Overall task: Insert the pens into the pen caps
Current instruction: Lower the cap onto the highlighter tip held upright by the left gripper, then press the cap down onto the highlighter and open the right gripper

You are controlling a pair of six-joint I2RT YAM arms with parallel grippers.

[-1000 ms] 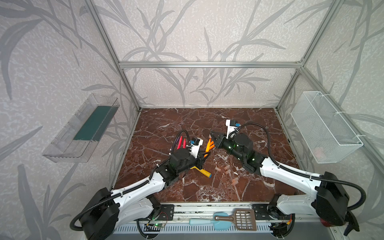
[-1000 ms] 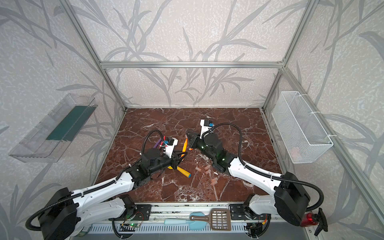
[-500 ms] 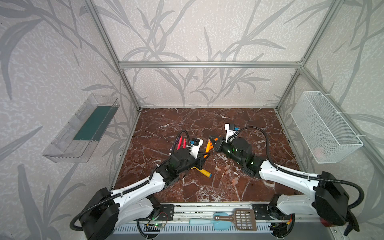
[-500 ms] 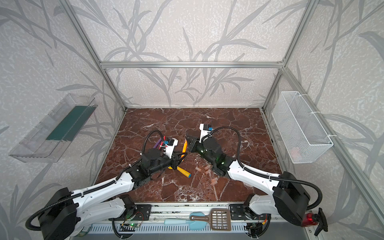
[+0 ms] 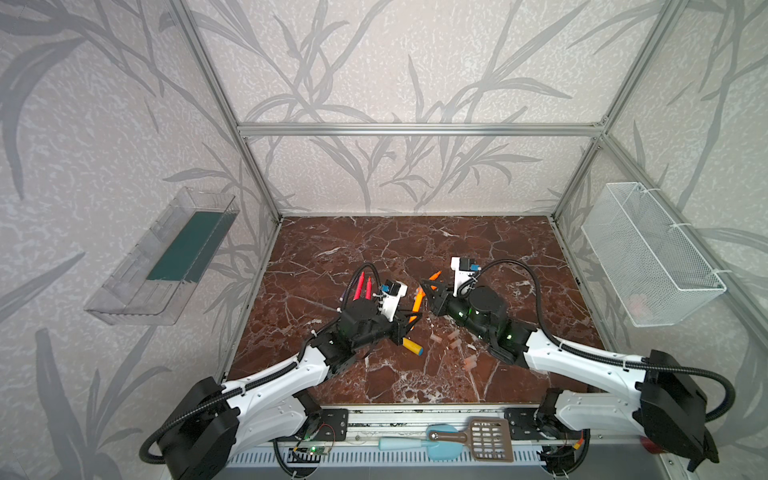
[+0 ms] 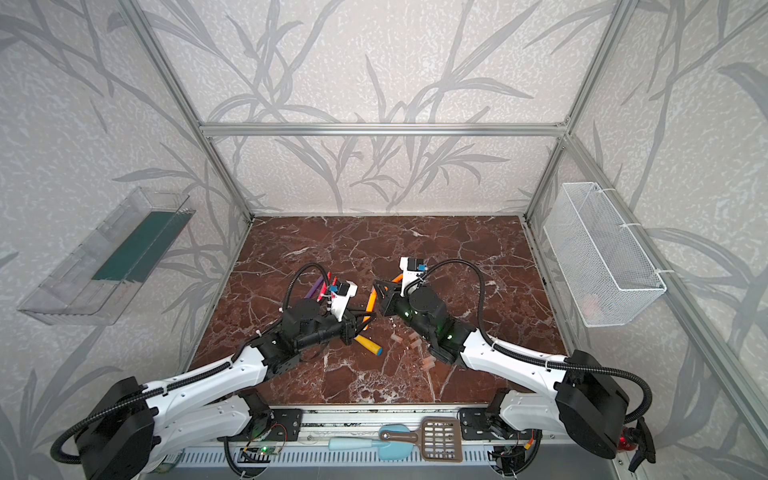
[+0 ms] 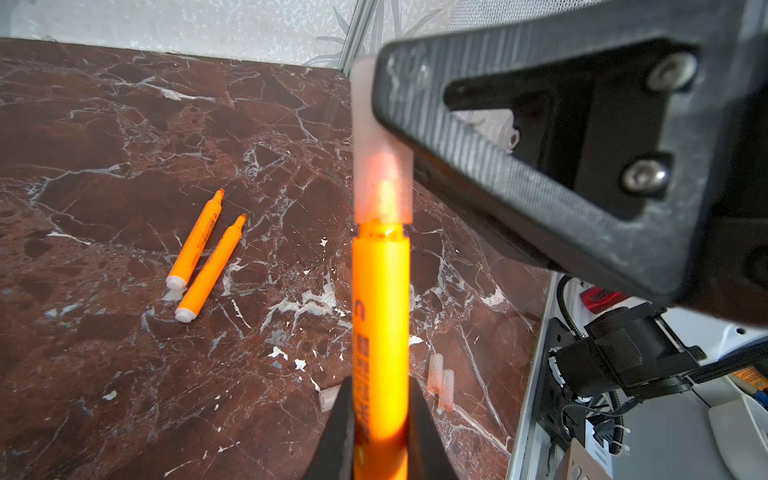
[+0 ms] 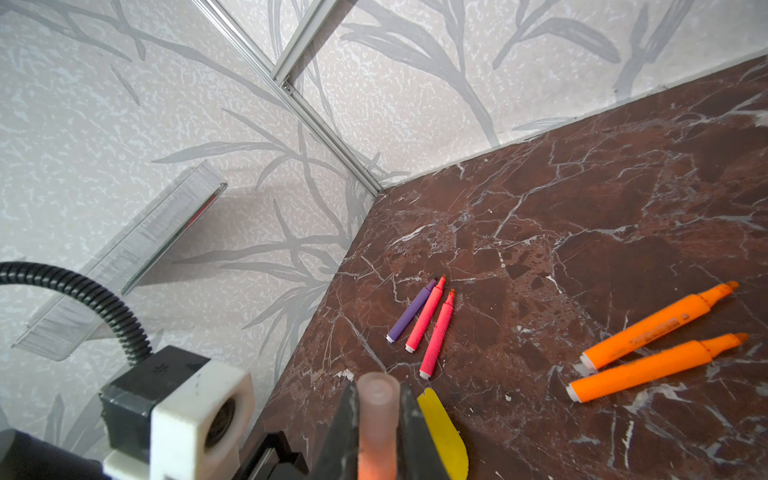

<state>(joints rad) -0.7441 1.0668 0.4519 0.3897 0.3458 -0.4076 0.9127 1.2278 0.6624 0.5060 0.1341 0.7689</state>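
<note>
At 9 o'clock, on the left wall, a clear bin (image 5: 166, 266) holds a flat dark green slab (image 5: 187, 249). At 3 o'clock, on the right wall, a wire basket (image 5: 648, 249) has something pinkish (image 5: 636, 305) at its near end, too blurred to name.

The grippers meet near the middle of the table (image 5: 415, 245). The left gripper (image 7: 380, 399) is clamped on an orange pen (image 7: 380, 307), with its fingers (image 7: 340, 432) pressed against both sides of the lower barrel. The right gripper (image 8: 376, 399) pinches a cap (image 8: 377, 415), one finger on each side, and the cap's far end pokes just past the fingertips.

Pen and cap are in line. The pen's tip is inside the cap and glows orange through it in the left wrist view. The cap's mouth stops just short of the barrel's shoulder. In both top views the pen spans the gap between the grippers, running from 7 toward 1 o'clock.

Two more orange pens (image 8: 656, 326) lie side by side on the table at 12 o'clock from the right gripper. A purple pen (image 8: 411, 309) and two pink-red pens (image 8: 426, 313) lie together at 10 o'clock from the left gripper. Loose caps (image 5: 455, 338) are scattered at 4 to 5 o'clock from the meeting point, beside the right arm. A shovel (image 5: 411, 347) lies at 6 o'clock, just beside the left gripper.
</note>
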